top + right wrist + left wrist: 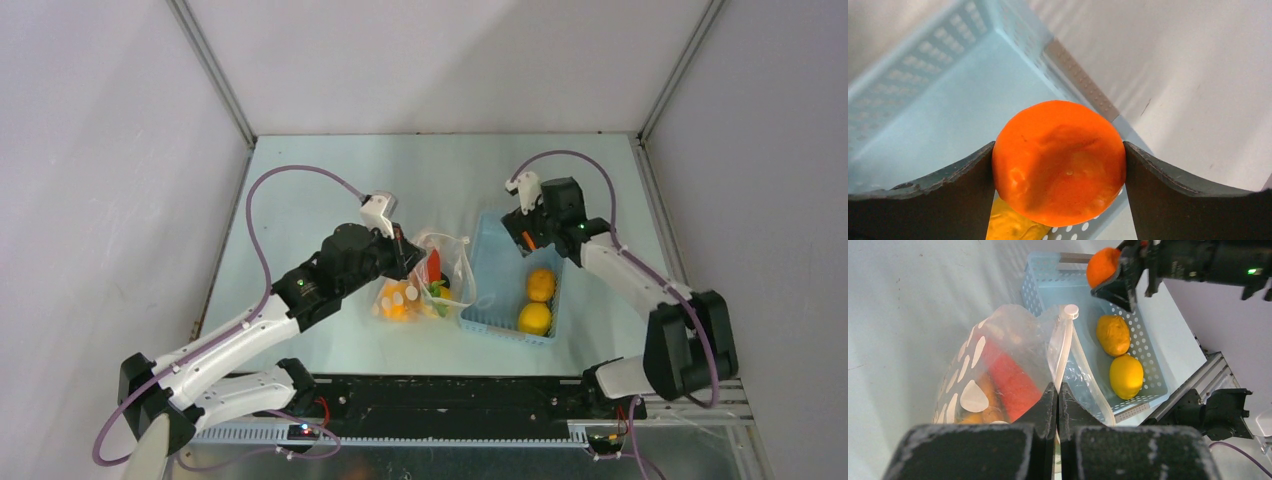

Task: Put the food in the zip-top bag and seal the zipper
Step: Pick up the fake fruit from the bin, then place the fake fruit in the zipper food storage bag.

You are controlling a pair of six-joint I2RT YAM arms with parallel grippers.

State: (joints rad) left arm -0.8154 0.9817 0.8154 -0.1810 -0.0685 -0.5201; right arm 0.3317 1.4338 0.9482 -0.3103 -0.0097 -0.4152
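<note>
Pinching the lip of the zip-top bag [998, 355], the left gripper [1057, 397] is holding its fingers pressed flat together, with the thin film caught between them. The bag is standing up just beyond those fingertips, and its mouth is gaping toward the basket. A red pepper [1013, 380] and some orange and green pieces are showing through the dotted plastic. The zipper [1064, 347] is running up from the left fingertips to its small white slider [1071, 311] at the top.

The right gripper [1059, 170] is clamping an orange toy fruit [1102, 266], with 1 finger against each side at the widest part. It is hanging above the far end of the light blue basket [1040, 277]. 2 more pieces, a yellow lemon [1126, 376] and a duller orange-yellow fruit [1113, 334], are lying in the basket below and nearer than that gripper.

To me the fruit is looking light, smooth and rounded, likely hollow plastic, so it may be inclined to squirt out of a grip set off its middle. The bag is looking limp and slick. It is probably sagging shut wherever nothing holds it, so the stiffer zipper edge seems the best place to grip.

No brand, label or readable writing is showing anywhere; the bag is carrying only plain white dots.
</note>
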